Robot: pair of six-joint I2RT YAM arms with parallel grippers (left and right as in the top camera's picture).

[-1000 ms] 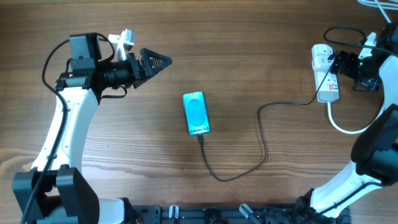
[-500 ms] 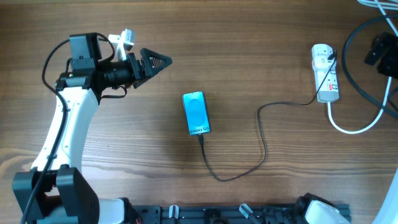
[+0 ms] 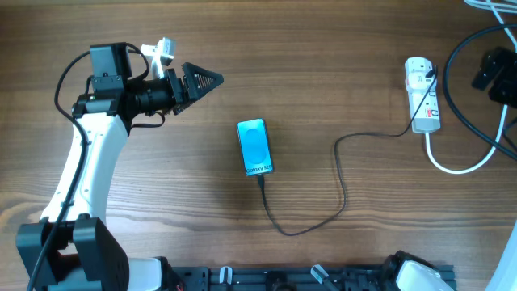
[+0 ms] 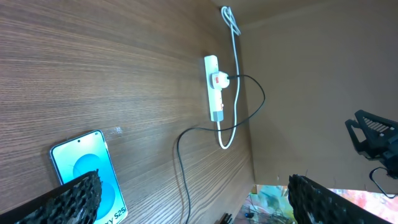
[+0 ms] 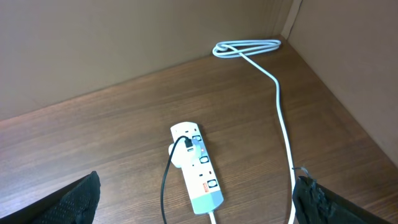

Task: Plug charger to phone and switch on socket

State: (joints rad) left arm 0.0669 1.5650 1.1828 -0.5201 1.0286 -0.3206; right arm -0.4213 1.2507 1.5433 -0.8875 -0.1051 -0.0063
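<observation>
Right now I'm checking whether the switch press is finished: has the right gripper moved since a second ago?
Yes: the right gripper has drawn back rightward, off the short white oblong power strip.

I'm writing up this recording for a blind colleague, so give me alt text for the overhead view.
A phone with a lit blue screen lies mid-frame, a thin black charger cable curling from its lower end to a white socket strip at far right. The left gripper is poised to the phone's upper left, holding nothing.

Robotics lab workstation (wood-grain table, plain tan partition walls)
</observation>
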